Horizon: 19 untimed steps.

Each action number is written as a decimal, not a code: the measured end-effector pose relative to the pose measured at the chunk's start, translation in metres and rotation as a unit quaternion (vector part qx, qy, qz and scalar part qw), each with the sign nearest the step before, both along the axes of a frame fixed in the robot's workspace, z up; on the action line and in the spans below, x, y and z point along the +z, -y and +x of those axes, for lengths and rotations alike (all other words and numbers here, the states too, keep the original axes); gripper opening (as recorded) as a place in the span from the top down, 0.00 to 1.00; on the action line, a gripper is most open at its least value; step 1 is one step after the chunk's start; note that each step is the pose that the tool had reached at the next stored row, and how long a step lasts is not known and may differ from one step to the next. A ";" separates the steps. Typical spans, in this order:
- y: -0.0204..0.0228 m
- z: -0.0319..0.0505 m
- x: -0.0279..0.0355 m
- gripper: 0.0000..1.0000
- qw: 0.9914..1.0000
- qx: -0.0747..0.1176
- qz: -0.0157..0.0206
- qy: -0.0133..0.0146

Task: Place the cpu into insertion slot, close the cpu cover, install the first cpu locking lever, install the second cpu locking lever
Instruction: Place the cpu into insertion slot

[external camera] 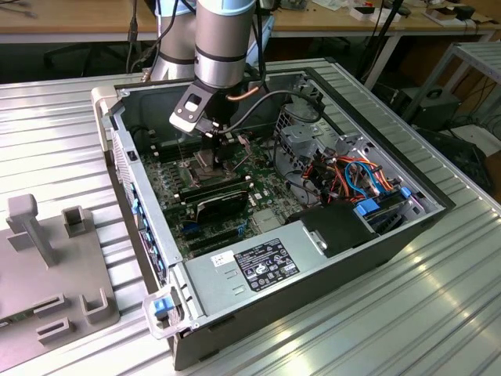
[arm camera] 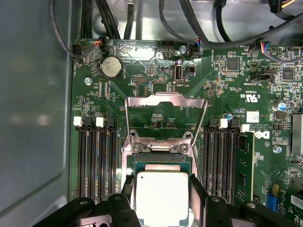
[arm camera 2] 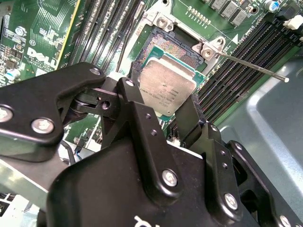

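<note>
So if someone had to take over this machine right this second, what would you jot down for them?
The gripper is shut on the cpu, with fingers on two opposite edges.
The cpu sits right at the insertion slot; I cannot tell whether it is fully seated.
The cpu cover is open, tilted up on its hinge.
One locking lever is swung free, not latched.
Done: the cpu is at the slot.
Left: cover not yet closed, neither lever installed.
</note>
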<state>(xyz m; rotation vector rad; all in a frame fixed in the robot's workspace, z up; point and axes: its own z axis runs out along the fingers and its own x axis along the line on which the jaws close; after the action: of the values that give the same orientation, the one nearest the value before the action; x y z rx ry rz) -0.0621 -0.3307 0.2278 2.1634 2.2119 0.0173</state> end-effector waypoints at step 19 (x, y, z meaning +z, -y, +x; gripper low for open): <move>0.0007 -0.0031 -0.0221 0.45 1.000 0.000 0.000 0.000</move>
<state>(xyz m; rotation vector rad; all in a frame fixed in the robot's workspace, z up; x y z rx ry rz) -0.0652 -0.3314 0.2057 2.1635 2.2121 0.0173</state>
